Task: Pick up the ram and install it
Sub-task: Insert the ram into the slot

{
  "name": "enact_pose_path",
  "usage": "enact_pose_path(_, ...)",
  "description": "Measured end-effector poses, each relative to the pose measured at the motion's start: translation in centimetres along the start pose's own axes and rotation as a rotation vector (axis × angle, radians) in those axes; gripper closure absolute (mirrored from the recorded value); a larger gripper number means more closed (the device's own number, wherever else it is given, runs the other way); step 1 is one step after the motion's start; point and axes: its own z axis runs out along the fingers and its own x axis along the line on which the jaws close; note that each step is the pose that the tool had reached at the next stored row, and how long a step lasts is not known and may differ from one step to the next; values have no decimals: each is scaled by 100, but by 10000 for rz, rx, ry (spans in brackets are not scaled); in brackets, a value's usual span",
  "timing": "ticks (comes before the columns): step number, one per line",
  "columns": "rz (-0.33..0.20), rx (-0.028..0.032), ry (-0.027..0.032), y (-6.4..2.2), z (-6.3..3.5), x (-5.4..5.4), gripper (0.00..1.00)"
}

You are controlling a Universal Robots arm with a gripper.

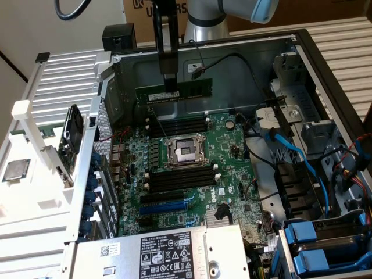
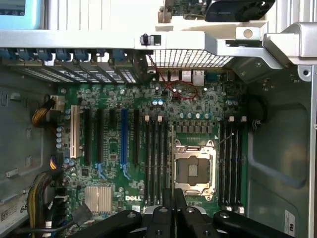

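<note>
Silver power supply with a white label is sitting at the bottom centre of the exterior view, nearest the camera. Blue drive caddies are sitting at lower right. A small square silver chip is resting outside the case at far left, well apart from everything on the board.

The green motherboard is lying flat inside the open case, taking up mid frame. The lower bank of black memory slots is running across it. Just past that the open CPU socket is showing, then the upper bank of black slots. Blue cables are curving through the bay at the exterior view's right.

The ram, a green stick with a white label, is hanging at upper centre, roughly level. It is above the upper bank with a gap showing between them, and near the case's rear wall.

The gripper is hanging from the top edge of the frame. Its jaws are clamping the ram's top edge, a little toward the exterior view's left of the stick's middle.

In the wrist view the black fingers are showing over the board, just beside the CPU socket, with slot banks flanking the socket on both sides.
</note>
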Motion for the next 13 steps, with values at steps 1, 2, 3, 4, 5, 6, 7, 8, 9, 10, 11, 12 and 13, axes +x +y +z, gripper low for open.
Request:
enact_pose_path(1,3,0,-10,-5,11,11,88)
enact_pose_path(2,7,-1,-16,-5,20,21,88)
enact_pose_path(3,12,-1,-18,-6,26,39,88)
enact_pose_path(4,15,-2,-19,-9,31,56,88)
enact_pose_path(5,17,-3,-19,-12,35,71,88)
enact_pose_path(6,21,-5,-18,-17,39,86,88)
enact_pose_path(7,24,-3,-21,-23,51,94,88)
enact_pose_path(8,35,-3,-20,-29,65,100,88)
enact_pose_path(9,56,-4,-19,-34,81,102,88)
enact_pose_path(10,81,-4,-20,-35,97,103,88)
enact_pose_path(11,97,-5,-19,-36,104,103,88)
enact_pose_path(12,98,-6,-18,-36,104,103,88)
enact_pose_path(13,98,-6,-18,-36,104,103,88)
